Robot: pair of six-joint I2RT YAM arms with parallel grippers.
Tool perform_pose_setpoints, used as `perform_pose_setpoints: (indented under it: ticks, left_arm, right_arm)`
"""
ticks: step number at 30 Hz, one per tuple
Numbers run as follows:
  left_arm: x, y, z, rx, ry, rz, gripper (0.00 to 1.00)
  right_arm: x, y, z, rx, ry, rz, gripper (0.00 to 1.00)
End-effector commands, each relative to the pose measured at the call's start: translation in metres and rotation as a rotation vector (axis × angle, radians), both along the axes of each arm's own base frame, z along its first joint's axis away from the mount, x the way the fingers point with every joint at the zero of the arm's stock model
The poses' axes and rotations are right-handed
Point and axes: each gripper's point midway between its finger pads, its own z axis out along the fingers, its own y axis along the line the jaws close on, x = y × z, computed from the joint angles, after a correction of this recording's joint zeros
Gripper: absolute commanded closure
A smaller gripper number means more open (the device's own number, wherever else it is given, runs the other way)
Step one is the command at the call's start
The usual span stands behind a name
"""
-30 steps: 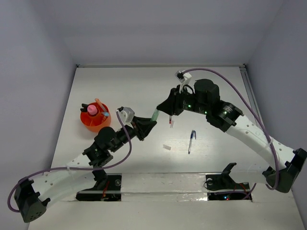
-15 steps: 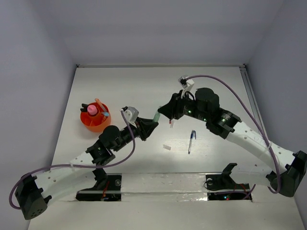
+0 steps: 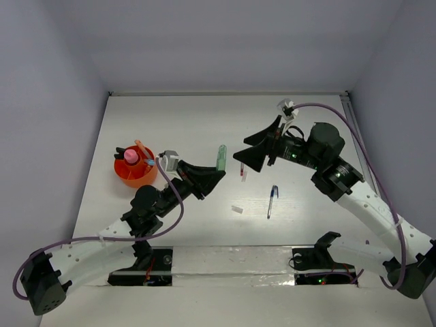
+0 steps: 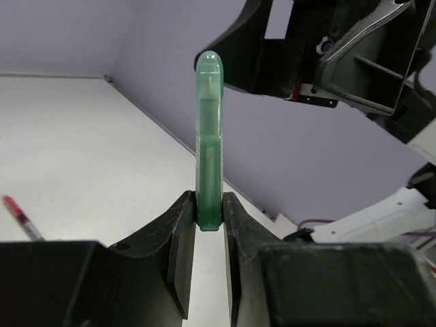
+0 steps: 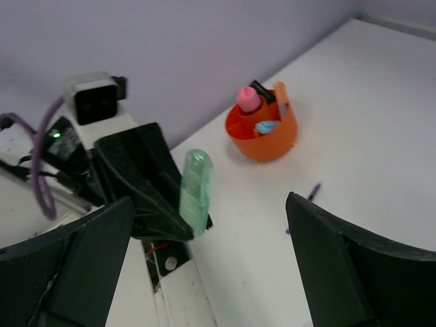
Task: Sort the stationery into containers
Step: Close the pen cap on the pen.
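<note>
At far left sits the small round orange-red plastic pot (image 3: pixel 135 174), with a pink-capped tube (image 3: pixel 129 156) standing in it. My left gripper (image 4: pixel 209 208) is clamped on the base of a translucent green plastic cap (image 4: pixel 208 122), which sticks straight out past the fingertips, and the arm reaches forward. Just right of it my right gripper (image 3: pixel 242 151) hovers, fingers spread wide and holding nothing. A slim red pen (image 3: pixel 242 174) and a slim blue pen (image 3: pixel 272 201) lie on the table beyond. The left wrist view half hides the red one.
</note>
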Motion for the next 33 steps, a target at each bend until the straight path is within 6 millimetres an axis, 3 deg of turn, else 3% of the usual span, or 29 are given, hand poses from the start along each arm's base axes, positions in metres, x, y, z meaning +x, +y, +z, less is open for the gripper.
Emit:
perform_pose_setpoints:
  ticks: [1,4,8,11,17,20,25,33]
  left_arm:
    - [-0.026,-0.001,0.033,-0.154,-0.024,-0.132,1.0]
    - [-0.033,-0.003,0.039,-0.183,-0.026,-0.177,1.0]
    - [-0.034,-0.001,0.045,-0.197,-0.039,-0.178,1.0]
    - [-0.033,-0.004,0.046,-0.197,-0.037,-0.182,1.0]
    - [-0.032,-0.011,0.041,-0.201,-0.025,-0.208,1.0]
    - [-0.031,-0.011,0.043,-0.208,-0.028,-0.203,1.0]
    - [-0.03,-0.009,0.051,-0.224,-0.047,-0.193,1.0]
    - [-0.03,-0.014,0.059,-0.226,-0.064,-0.206,1.0]
  right_arm:
    - [-0.028,0.016,0.035,0.087,-0.125,0.22,0.02]
    - [-0.028,0.026,0.042,0.118,-0.12,0.283,0.05]
    - [-0.024,0.032,0.043,0.14,-0.101,0.3,0.28]
    - [-0.025,0.035,0.04,0.157,-0.094,0.32,0.38]
    - [-0.025,0.039,0.035,0.176,-0.089,0.354,0.39]
    - [-0.023,0.041,0.031,0.174,-0.075,0.358,0.51]
    - [-0.021,0.042,0.022,0.166,-0.05,0.354,0.54]
    - [-0.025,0.044,0.013,0.179,-0.03,0.36,0.92]
